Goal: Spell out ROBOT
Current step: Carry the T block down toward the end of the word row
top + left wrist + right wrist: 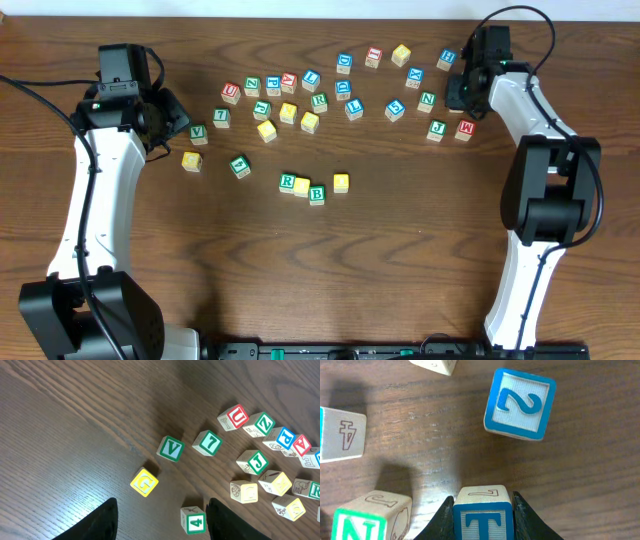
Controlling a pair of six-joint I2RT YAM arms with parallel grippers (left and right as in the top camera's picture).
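Right wrist view: T block [482, 522] is clamped in the right pincer [482, 504], among loose blocks at the worktop's [590, 485] far right. The row [302, 186] mid-worktop reads R, yellow, B, yellow, so this is probably the last letter. Next move: lift it and set it just right of the row's end. Left pincer [162, 516] is apart and empty.

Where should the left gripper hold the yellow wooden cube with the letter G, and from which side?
Grip the yellow wooden G cube on two opposite side faces, coming from above. It lies flat, touching nothing, but turned cornerwise to the open left gripper, so probably rotate the wrist first.
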